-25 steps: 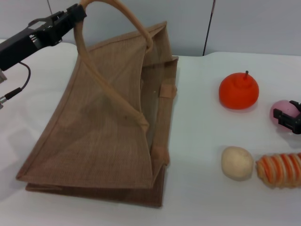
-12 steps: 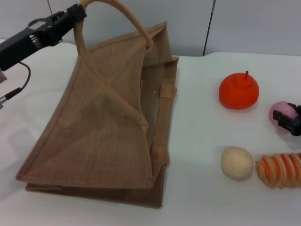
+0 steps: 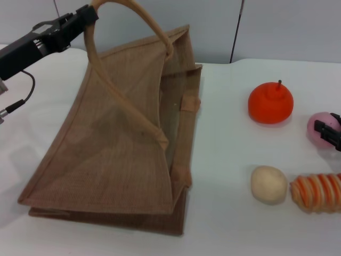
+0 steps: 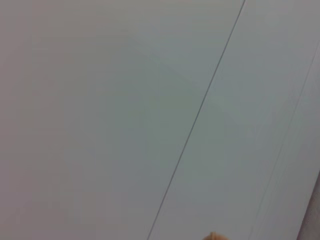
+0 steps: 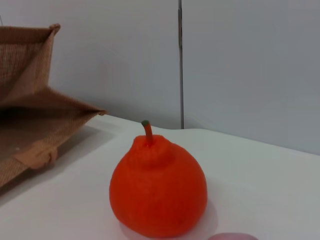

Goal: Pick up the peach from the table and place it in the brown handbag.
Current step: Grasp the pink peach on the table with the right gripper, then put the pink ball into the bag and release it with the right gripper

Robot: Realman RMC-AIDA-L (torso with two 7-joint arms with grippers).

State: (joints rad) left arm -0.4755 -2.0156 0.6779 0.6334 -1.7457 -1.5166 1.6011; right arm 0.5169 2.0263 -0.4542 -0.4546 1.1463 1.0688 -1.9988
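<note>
The pale-pink peach (image 3: 321,126) sits at the far right edge of the table, and its top just shows in the right wrist view (image 5: 233,236). My right gripper (image 3: 329,134) has its dark fingers closed against the peach, low over the table. The brown handbag (image 3: 122,144) stands on the left half of the table with its mouth facing right; it also shows in the right wrist view (image 5: 30,100). My left gripper (image 3: 85,15) is shut on one looped handle (image 3: 133,16) and holds it up.
An orange-red stemmed fruit (image 3: 270,102) sits just left of the peach and stands in the lower middle of the right wrist view (image 5: 157,190). A beige ball (image 3: 268,184) and an orange-striped roll (image 3: 318,192) lie nearer the front. A wall stands behind the table (image 3: 229,160).
The right gripper dipped, then rose a little, and the peach shifted slightly to the right with it. The left arm and the bag have not moved.
</note>
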